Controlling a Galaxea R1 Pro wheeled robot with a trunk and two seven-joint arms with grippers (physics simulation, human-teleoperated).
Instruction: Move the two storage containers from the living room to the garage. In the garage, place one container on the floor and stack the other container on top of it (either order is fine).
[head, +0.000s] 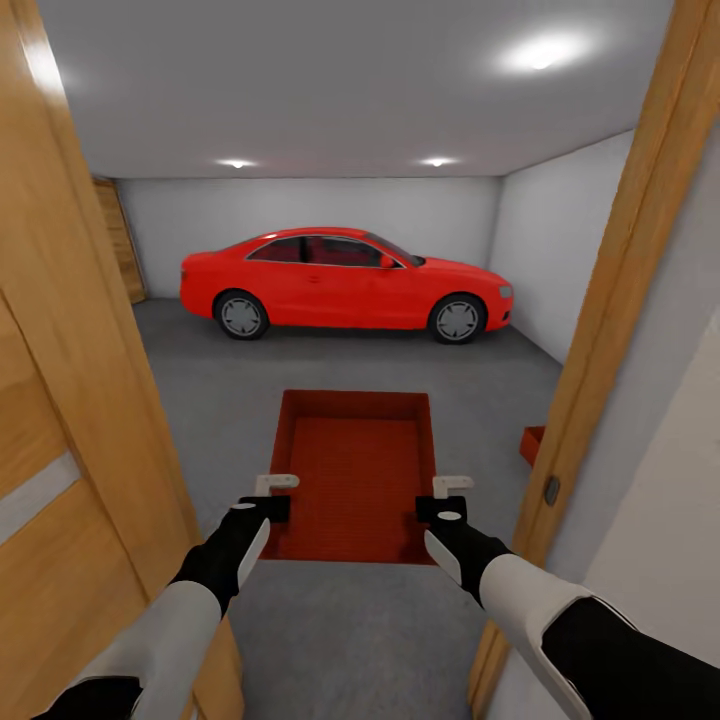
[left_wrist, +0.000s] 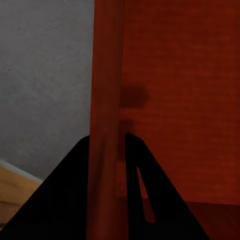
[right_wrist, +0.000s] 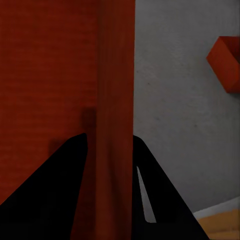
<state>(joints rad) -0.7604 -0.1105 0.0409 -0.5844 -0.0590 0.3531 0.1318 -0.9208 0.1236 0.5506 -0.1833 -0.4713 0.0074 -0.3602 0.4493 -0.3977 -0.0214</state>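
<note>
Now I hold one storage container (head: 358, 480) level between my arms in the doorway, over the garage's grey floor (head: 330, 370). My left pincer (head: 272, 497) is clamped on its left wall, my right pincer (head: 446, 498) on its right wall. A second storage container (head: 531, 444) sits on the floor by the right door frame (head: 610, 300), near the red car (head: 345, 283).

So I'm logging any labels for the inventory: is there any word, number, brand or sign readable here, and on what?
None can be read.
The held storage container, gripped on its side walls by the left claw and right claw, is plain.
The second container by the door frame is unmarked.
The red car shows no readable plate or badge.
</note>
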